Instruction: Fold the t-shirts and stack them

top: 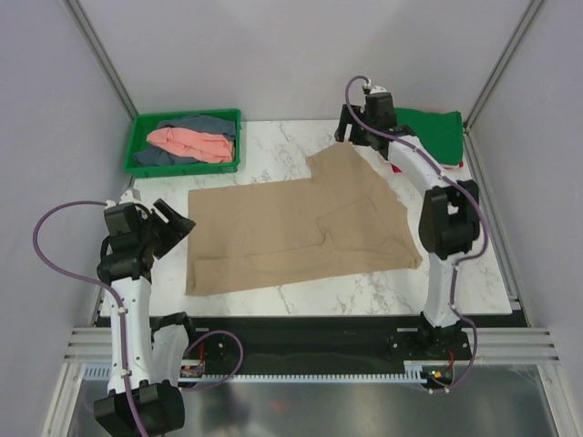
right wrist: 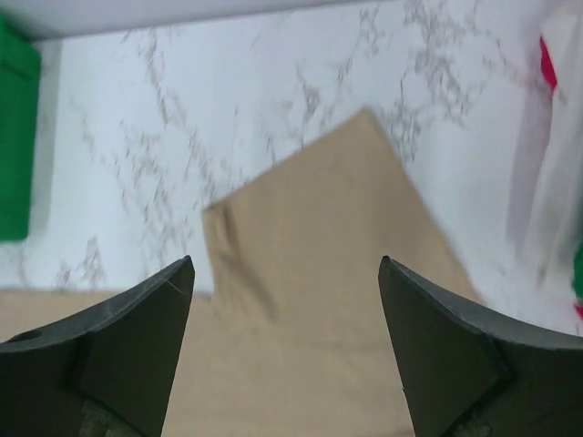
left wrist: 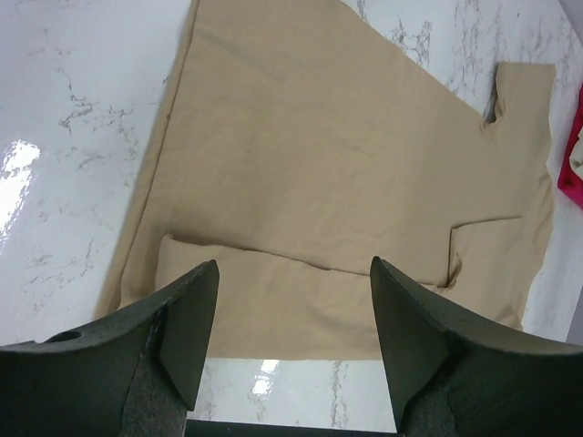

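Note:
A tan-beige t-shirt [top: 301,223] lies spread flat on the marble table, its near edge folded over. It also shows in the left wrist view [left wrist: 346,155] and the right wrist view [right wrist: 319,300]. My left gripper [top: 177,219] is open and empty just off the shirt's left edge [left wrist: 293,264]. My right gripper [top: 346,135] is open and empty above the far sleeve [right wrist: 286,261]. A salmon pink shirt [top: 191,143] and a grey-blue shirt [top: 202,123] lie crumpled in the tray. A dark green shirt [top: 426,129] lies at the far right.
The green plastic tray [top: 187,169] stands at the far left, and its edge shows in the right wrist view [right wrist: 14,137]. A bit of red cloth [left wrist: 570,185] shows at the left wrist view's right edge. Grey walls close in the table on three sides.

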Action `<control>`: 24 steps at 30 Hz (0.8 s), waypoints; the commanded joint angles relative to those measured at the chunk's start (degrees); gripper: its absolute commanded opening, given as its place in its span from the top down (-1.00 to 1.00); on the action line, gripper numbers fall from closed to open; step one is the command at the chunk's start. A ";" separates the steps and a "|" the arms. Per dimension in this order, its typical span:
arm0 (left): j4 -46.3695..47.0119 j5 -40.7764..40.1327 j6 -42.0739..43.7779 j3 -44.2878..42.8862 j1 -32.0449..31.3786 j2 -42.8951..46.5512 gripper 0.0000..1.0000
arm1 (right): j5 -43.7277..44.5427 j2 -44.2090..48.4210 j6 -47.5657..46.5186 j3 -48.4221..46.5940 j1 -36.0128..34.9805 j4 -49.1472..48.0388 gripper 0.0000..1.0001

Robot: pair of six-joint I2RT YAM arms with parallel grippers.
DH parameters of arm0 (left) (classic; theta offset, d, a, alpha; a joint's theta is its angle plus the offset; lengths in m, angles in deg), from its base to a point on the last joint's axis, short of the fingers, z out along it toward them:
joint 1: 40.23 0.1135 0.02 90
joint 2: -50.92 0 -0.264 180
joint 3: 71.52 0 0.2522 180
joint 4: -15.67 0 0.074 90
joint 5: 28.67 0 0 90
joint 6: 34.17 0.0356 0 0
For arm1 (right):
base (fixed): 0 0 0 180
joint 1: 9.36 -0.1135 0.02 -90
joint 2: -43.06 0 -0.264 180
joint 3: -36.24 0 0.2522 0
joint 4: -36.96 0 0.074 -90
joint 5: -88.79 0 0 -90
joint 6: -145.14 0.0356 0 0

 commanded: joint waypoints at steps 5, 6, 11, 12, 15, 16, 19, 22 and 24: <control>3.26 4.41 2.67 -0.52 -0.19 -1.47 -0.48 | 8.02 -26.70 -7.13 -34.56 0.20 5.86 -0.77; 3.35 4.34 2.85 -0.52 -0.19 -1.30 -0.48 | 8.39 -30.81 -7.13 -36.70 0.20 5.60 -0.77; 3.61 4.51 2.76 -0.17 -0.19 -0.42 -0.47 | 10.68 -39.37 -7.04 -44.71 0.20 0.77 -0.64; 3.70 4.51 2.67 -0.16 -0.19 -0.33 -0.47 | 11.20 -41.29 -7.13 -45.24 0.20 -0.72 -0.61; 3.70 4.69 2.67 -0.08 -0.19 -0.42 -0.47 | 12.26 -44.73 -6.96 -48.14 0.20 -0.56 -0.55; 3.79 4.77 2.76 -0.08 -0.19 -0.59 -0.47 | 12.00 -45.00 -6.96 -47.71 0.20 -0.82 -0.47; 3.88 4.51 2.67 -0.08 -0.19 -0.51 -0.44 | 11.30 -45.18 -6.43 -45.96 0.11 -1.09 -0.31; 3.88 4.25 2.67 -0.08 -0.27 -0.33 -0.43 | 10.95 -44.04 -6.34 -42.80 -0.07 -1.09 0.11; 3.88 4.07 2.67 -0.08 -0.19 -0.24 -0.42 | 10.86 -42.72 -5.90 -41.04 -0.15 -1.00 0.17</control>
